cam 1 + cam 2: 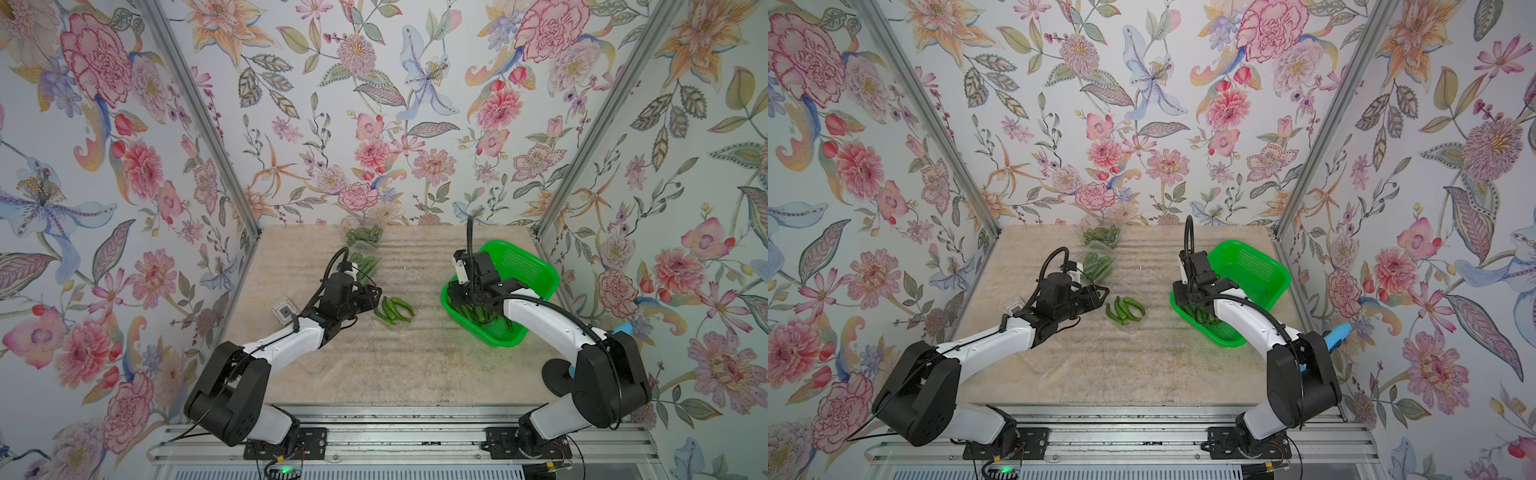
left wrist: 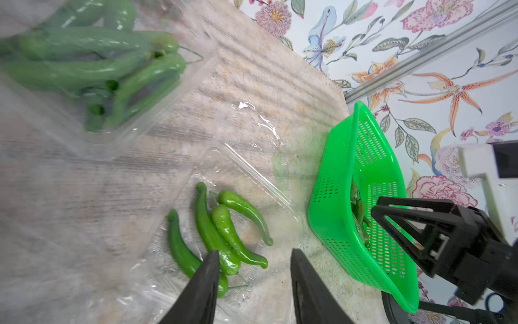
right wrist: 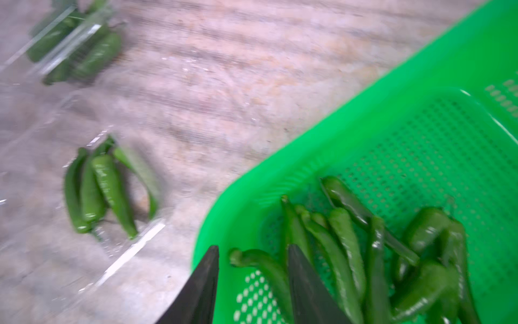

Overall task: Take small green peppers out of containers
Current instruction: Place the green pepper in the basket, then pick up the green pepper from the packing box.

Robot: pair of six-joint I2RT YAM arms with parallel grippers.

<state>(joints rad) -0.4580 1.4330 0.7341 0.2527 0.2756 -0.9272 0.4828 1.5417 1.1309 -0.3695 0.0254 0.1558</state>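
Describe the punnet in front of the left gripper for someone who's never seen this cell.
Find the bright green basket on the table's right side. Just left of it, in front of the left gripper, lies a clear punnet opened flat. Only four peppers lie loose in it, while the punnets farther back are packed.

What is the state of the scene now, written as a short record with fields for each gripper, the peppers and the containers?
left gripper: open, at the opened container, holding nothing
right gripper: open, over the green basket, holding nothing
peppers in basket: several, in a loose pile
peppers in opened container: four, lying side by side
middle container: peppers inside
rear container: peppers inside, near the back wall
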